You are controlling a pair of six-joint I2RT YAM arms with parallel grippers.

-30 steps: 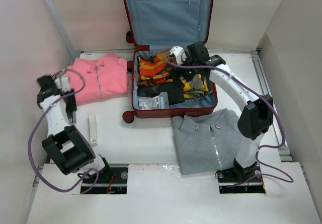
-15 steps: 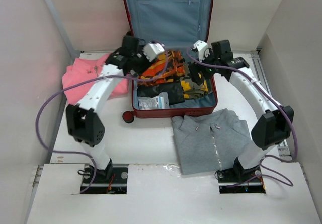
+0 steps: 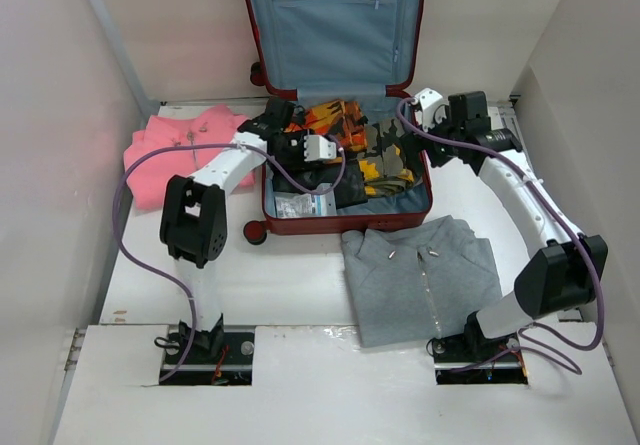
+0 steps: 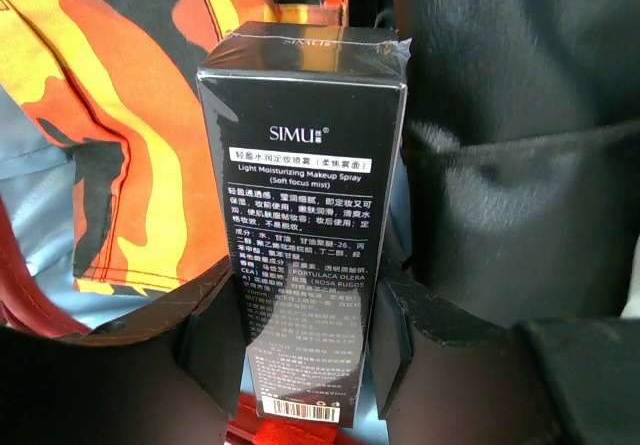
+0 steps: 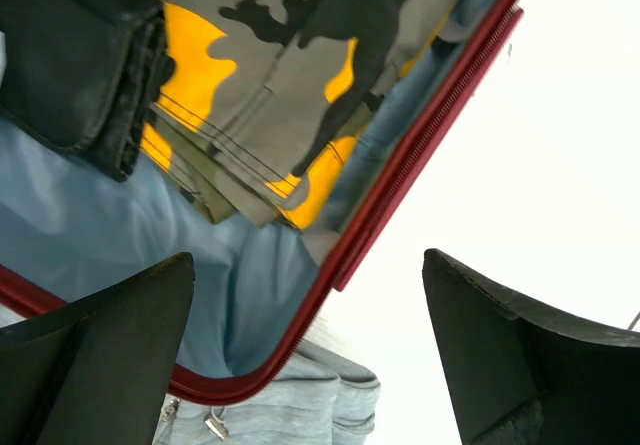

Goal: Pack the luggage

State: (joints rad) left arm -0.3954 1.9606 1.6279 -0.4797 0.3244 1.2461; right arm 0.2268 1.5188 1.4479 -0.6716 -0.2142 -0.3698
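Note:
The luggage is a dark-red suitcase lying open, its light blue lined lid propped up at the back. Inside lie an orange-and-black garment, a camouflage garment, a black pouch and a white packet. My left gripper is low over the suitcase's left part, shut on a black SIMU box; its fingers press both sides of the box. My right gripper is open and empty above the suitcase's right rim.
A pink zip top lies left of the suitcase. A grey zip top lies in front of it at the right, also in the right wrist view. Walls close in on both sides of the table.
My left arm has swung from the table's left side over the pink top into the suitcase. My right gripper has drawn back from inside the suitcase to its right rim.

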